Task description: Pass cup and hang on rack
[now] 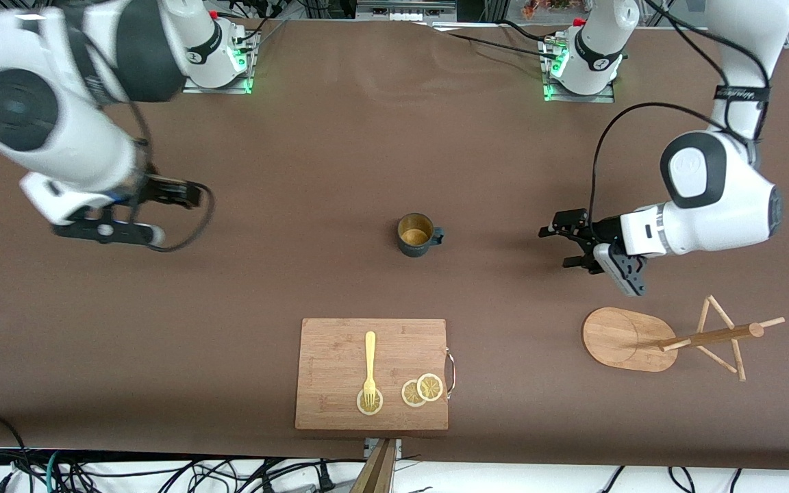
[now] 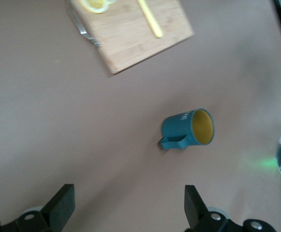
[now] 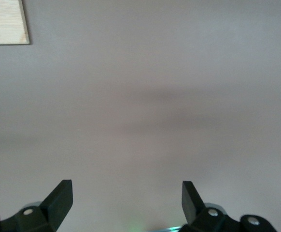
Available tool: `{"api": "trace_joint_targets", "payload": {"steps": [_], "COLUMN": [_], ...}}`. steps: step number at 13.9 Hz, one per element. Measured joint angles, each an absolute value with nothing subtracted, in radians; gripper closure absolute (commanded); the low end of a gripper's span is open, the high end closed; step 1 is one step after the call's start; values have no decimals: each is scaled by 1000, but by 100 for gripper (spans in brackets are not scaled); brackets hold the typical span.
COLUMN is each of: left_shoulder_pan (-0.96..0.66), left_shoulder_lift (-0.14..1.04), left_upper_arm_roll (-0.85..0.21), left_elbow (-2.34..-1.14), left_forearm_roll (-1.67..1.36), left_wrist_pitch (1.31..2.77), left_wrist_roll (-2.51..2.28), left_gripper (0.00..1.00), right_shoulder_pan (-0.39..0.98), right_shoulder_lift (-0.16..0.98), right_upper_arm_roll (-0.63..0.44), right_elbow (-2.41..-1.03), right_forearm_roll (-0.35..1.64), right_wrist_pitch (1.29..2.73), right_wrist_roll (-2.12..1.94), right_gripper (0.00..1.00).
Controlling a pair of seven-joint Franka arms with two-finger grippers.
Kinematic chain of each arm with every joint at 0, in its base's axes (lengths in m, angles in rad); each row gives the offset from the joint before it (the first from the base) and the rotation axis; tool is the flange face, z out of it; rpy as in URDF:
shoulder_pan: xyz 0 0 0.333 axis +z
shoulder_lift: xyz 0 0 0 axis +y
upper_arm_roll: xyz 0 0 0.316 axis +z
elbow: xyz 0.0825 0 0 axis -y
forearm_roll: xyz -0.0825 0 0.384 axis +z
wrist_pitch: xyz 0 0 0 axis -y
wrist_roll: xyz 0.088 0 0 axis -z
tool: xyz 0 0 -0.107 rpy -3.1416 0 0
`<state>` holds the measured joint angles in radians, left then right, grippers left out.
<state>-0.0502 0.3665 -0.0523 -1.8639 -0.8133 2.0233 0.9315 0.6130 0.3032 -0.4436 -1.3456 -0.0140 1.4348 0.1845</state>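
Observation:
The cup (image 1: 415, 235), dark teal with a tan inside, stands upright mid-table, its handle toward the left arm's end. In the left wrist view the cup (image 2: 188, 129) lies ahead of the fingers, apart from them. My left gripper (image 1: 557, 246) is open and empty, high over the table between the cup and the rack; it shows open in its wrist view (image 2: 128, 208). The rack (image 1: 620, 339), a bamboo mug tree, stands at the left arm's end, nearer the front camera. My right gripper (image 1: 185, 195) is open and empty over bare table at the right arm's end (image 3: 126, 198).
A wooden cutting board (image 1: 340, 356) lies nearer the front camera than the cup, with a yellow fork (image 1: 370, 363) and lemon slices (image 1: 422, 390) on it. The board also shows in the left wrist view (image 2: 135, 38), and its corner in the right wrist view (image 3: 5, 21).

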Motion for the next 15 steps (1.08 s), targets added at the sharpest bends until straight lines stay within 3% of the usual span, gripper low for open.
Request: {"api": "trace_joint_targets", "payload": {"steps": [4, 6, 13, 15], "left_shoulder_pan": [-51, -52, -50, -51], "left_shoulder_lift": [481, 537, 686, 692], "left_upper_arm_roll": [-82, -99, -161, -173], "left_elbow": [-1889, -1890, -1889, -1889], "left_forearm_roll": [-946, -981, -1226, -1281], "left_wrist_pitch": [2026, 2034, 2114, 2121], "left_wrist_roll": [1208, 1294, 1818, 1985], "left_gripper": [0, 0, 0, 0], "right_shoulder_pan": [603, 581, 558, 414], "right_shoulder_lift": [267, 268, 273, 245], "right_upper_arm_roll": [-648, -683, -666, -498], "right_elbow": [-1359, -1389, -1427, -1434], "right_forearm_roll": [127, 160, 152, 93], "right_wrist_pitch": [1431, 1449, 1446, 1424], "right_wrist_roll": [-122, -199, -329, -334], "right_gripper": [0, 0, 0, 0]}}
